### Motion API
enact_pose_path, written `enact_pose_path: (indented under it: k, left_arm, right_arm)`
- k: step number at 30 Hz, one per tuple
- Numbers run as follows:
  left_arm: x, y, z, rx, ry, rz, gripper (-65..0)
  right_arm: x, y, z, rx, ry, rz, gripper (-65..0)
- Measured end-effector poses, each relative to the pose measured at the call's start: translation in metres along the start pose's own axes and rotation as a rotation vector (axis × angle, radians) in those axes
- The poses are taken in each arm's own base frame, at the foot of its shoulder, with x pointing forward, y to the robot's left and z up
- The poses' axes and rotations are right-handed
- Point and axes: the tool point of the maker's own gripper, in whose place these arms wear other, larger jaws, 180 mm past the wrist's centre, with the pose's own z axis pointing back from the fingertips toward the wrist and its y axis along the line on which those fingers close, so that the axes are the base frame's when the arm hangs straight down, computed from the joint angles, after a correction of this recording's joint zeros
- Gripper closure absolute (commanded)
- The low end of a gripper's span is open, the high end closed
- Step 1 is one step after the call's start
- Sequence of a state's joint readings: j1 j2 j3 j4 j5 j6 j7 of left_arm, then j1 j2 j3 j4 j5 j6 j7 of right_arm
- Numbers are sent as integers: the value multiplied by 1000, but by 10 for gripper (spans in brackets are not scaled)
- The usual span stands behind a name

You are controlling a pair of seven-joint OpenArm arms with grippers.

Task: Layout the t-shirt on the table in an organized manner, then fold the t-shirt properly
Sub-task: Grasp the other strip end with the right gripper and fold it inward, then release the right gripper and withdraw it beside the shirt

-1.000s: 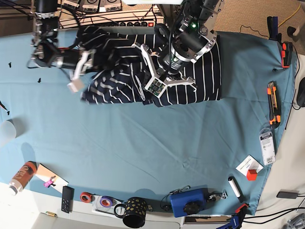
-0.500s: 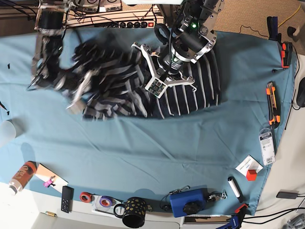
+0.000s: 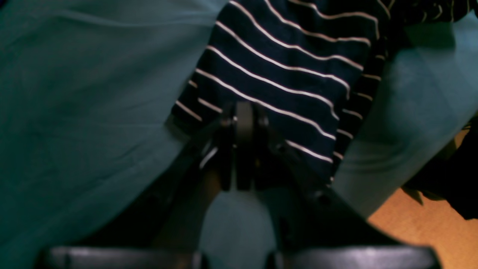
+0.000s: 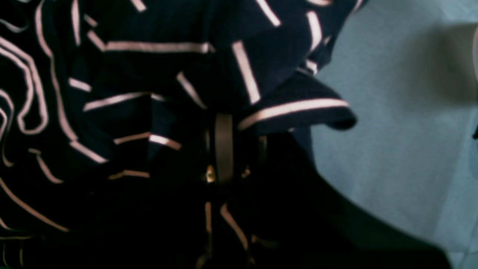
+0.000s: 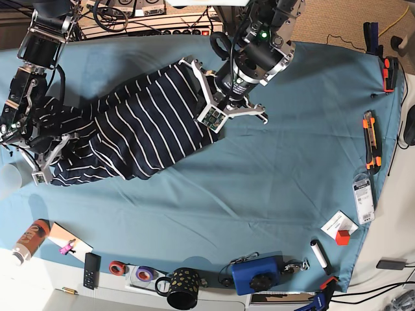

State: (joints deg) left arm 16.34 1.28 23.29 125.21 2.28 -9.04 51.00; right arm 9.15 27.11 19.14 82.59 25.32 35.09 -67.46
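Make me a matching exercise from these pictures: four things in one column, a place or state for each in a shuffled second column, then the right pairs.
Things
1. t-shirt
2. left claw
3. right claw
4. mug

Places or states
A. black with yellow dots, at the near edge of the table
B. shut high above a flat striped corner, teal cloth on both sides
C. stretched slantwise between the two arms
D. buried in bunched, crumpled stripes

Pairs: 1-C, 2-B, 3-D, 4-A
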Motion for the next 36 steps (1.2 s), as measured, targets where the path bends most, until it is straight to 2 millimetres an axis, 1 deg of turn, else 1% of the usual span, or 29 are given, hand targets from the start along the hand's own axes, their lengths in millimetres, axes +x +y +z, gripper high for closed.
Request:
enact_pose_path:
  k: [4,8,10,12,14,17,20,22,25,28,29,30,32,33,36]
  left_arm:
    - [-1,0,0,0,2,1,-13]
    - [-2,0,0,1,8,0,-13]
    - [-9,7,1,38,48,-26,-13]
    - [-13,14,1,80,70,-54,-13]
    - [-13,19,2,101,74,-70,-13]
    - [-13,19,2,106,75,-73,-13]
    - [-13,19,2,106,76,-73,-13]
    - [-13,19,2,105,76,-73,-13]
    - [-14,21,2,117,78,-79,-13]
    - [-17,40,5,222,100,-71,-13]
    - [-20,47,8,262,118,-77,-13]
    - [-24,54,10,299,143,-81,-13]
    - [-27,62,13,347,164,-93,-13]
    - [-27,64,14,362,164,-99,-13]
    - [-28,65,15,370,166,-91,-13]
  right_arm:
    - [-8,2,-1,6,39,-1,0]
    - [-8,-1,1,-21,49,17,0]
    - [-1,-2,7,-51,46,55,0]
    - [10,4,13,-63,32,109,0]
    - [21,19,16,-60,28,190,0]
    - [31,54,12,-21,35,289,0]
    - [32,91,6,22,46,358,0]
    - [32,113,6,39,55,421,0]
    - [38,152,18,89,22,545,0]
    - [40,189,33,153,-48,637,0]
    - [35,196,35,170,-52,650,0]
    - [26,201,36,183,-38,663,0]
    - [7,208,35,208,2,669,0]
    - [0,210,35,217,15,669,0]
    - [-3,211,35,221,22,667,0]
